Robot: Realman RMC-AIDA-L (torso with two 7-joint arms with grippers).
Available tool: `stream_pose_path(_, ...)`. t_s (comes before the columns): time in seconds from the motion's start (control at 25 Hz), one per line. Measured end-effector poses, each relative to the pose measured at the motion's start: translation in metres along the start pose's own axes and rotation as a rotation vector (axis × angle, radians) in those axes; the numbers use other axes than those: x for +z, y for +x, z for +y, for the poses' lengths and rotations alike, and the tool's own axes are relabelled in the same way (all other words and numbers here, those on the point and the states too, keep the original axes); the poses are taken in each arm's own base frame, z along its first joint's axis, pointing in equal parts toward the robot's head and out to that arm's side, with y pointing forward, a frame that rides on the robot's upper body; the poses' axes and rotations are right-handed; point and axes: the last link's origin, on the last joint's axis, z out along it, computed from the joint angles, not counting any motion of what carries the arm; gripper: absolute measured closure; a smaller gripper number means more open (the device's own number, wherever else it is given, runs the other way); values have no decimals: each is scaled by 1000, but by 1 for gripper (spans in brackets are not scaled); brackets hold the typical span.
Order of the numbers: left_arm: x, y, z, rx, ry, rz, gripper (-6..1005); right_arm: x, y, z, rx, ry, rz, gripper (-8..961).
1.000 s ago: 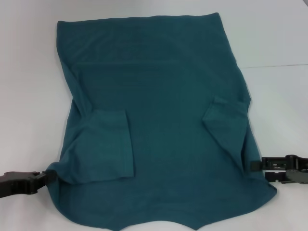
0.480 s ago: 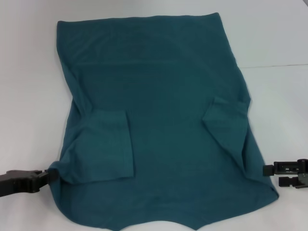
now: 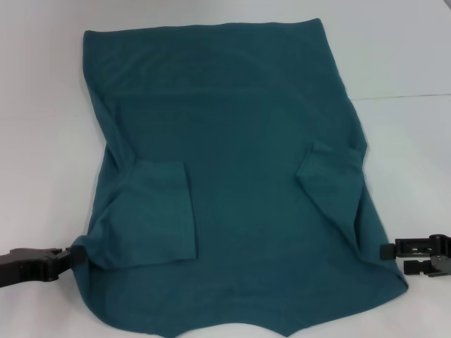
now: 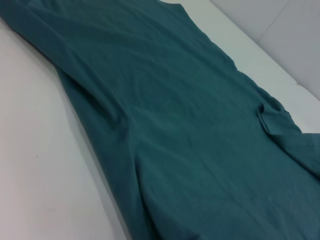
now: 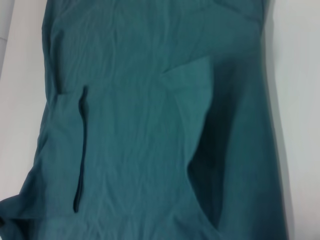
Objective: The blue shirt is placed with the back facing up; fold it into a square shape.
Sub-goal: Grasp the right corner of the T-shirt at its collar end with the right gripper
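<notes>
The shirt (image 3: 232, 176) lies flat on the white table (image 3: 42, 105), plain side up, filling most of the head view. Its straight hem edge is at the far end, and the shoulder end is nearest the robot, with that edge running off the bottom of the view. Both sleeves are folded inward onto the body: the left sleeve (image 3: 158, 211) forms a squarish flap, the right sleeve (image 3: 331, 176) a narrower angled flap. Cloth is mostly smooth, with some soft creases along the left side and near the sleeve folds. The left gripper (image 3: 67, 259) is low at the near-left edge of the shirt, touching the cloth at the left sleeve's outer corner; a small bunch of fabric sits right at its tip, looks pinched closed on the shirt. The right gripper (image 3: 387, 251) is at the near-right edge, tip just beside the cloth border; its fingers are apart, not gripping. A seam line (image 3: 409, 96) crosses the table on the far right. The left wrist view shows the shirt (image 4: 175, 130) stretching away over the table (image 4: 40, 165), with the folded right sleeve (image 4: 275, 120) visible far off. The right wrist view shows the shirt (image 5: 140, 125) with both sleeve flaps, table (image 5: 300, 100) beside it.
</notes>
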Motion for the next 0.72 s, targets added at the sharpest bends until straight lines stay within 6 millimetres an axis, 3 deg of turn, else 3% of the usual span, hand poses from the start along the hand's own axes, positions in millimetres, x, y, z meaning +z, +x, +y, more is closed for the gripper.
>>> stream_pose_path(0.4, 0, 0, 0, 1, 0, 0, 985, 8, 0, 5, -14, -3, 27, 24)
stream_pose_path(0.72, 0, 0, 0, 2, 0, 0, 986, 15, -2, 21, -44, -62, 60, 24)
